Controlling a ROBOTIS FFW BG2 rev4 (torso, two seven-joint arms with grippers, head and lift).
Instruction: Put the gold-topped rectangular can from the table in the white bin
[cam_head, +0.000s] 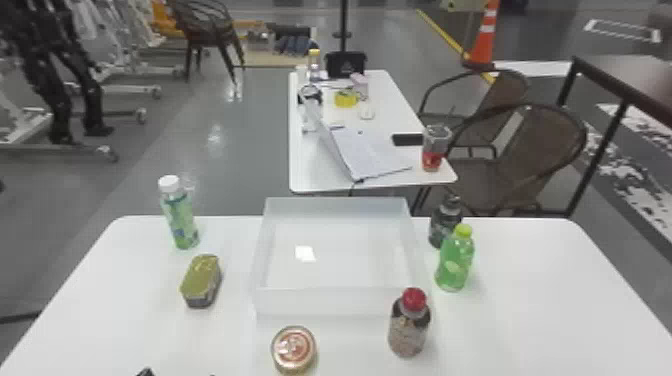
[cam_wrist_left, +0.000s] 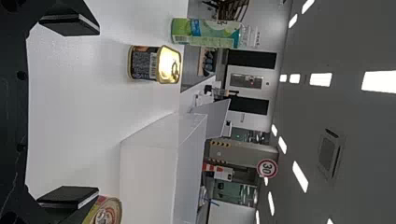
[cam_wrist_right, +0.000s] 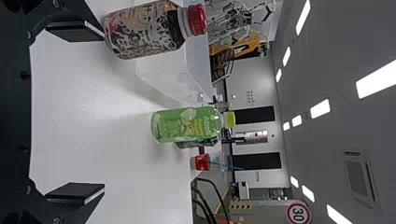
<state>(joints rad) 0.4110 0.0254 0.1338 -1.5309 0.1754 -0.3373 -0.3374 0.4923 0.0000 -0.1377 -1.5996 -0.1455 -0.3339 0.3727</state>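
Has left gripper (cam_head: 178, 374) wide open, empty, nearer than can (cam_head: 201, 281) left of bin (cam_head: 330, 302), and right gripper (cam_wrist_right: 103, 112) wide open, empty.

From my seat, the table's near-left stretch (cam_head: 110, 325) gives me a wide way in to the gold-topped can (cam_head: 201, 280), though a white-capped bottle (cam_head: 180, 215) stands close behind it. Between that can and the white bin (cam_head: 325, 302) I have a strip of bare tabletop — then the bin's left wall stands in the way, with the open top above. The round can (cam_head: 294, 349) crowds the front wall, and the red-capped bottle (cam_head: 409, 327) the near right corner. The green bottle (cam_head: 454, 262) and dark bottle (cam_head: 444, 222) hem the right side.
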